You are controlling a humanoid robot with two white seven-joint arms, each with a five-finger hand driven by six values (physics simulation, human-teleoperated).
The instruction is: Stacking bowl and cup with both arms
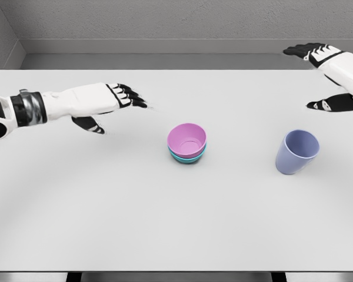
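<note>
A pink bowl (pixel 187 140) sits nested in a teal bowl (pixel 187 156) near the middle of the white table (pixel 106 223). To their right stands a lavender cup (pixel 297 151), upright with its mouth facing up. My left hand (pixel 115 106) hovers over the table to the left of the bowls, fingers spread and holding nothing. My right hand (pixel 323 76) is at the far right, behind the cup, with fingers and thumb wide apart and nothing held.
Grey walls (pixel 165 23) close off the back and left of the table. The table's front edge runs along the bottom of the view.
</note>
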